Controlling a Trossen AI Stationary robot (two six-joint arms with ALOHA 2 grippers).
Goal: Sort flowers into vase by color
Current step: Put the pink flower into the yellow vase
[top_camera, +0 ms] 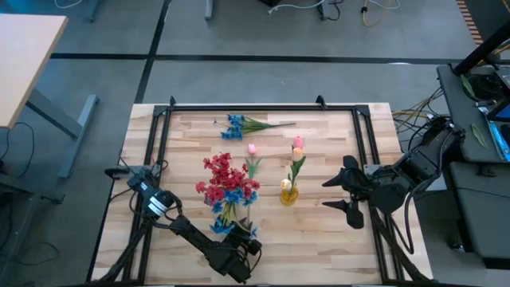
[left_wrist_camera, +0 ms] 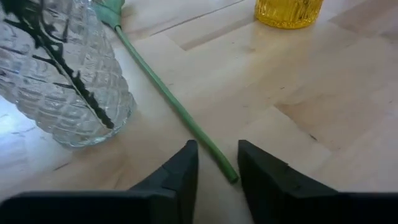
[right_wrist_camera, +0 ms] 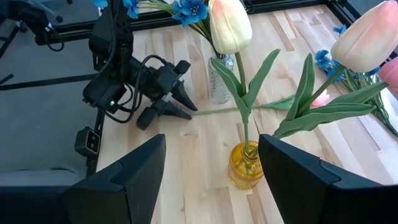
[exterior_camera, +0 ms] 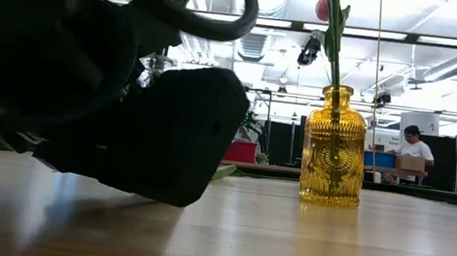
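A pink tulip lies on the table, and its green stem runs past a clear glass vase that holds red and blue sprays. My left gripper is open, low over the table. Its fingers stand on either side of the stem's free end, and I see no touch. A yellow vase holds pink and cream tulips. My right gripper is open and empty, to the right of the yellow vase.
A blue spray with a green stem lies near the table's far edge. A black frame rail runs round the table top. The pink tulip's stem lies between the two vases, and bare wood lies in front of them. A person sits far behind the table.
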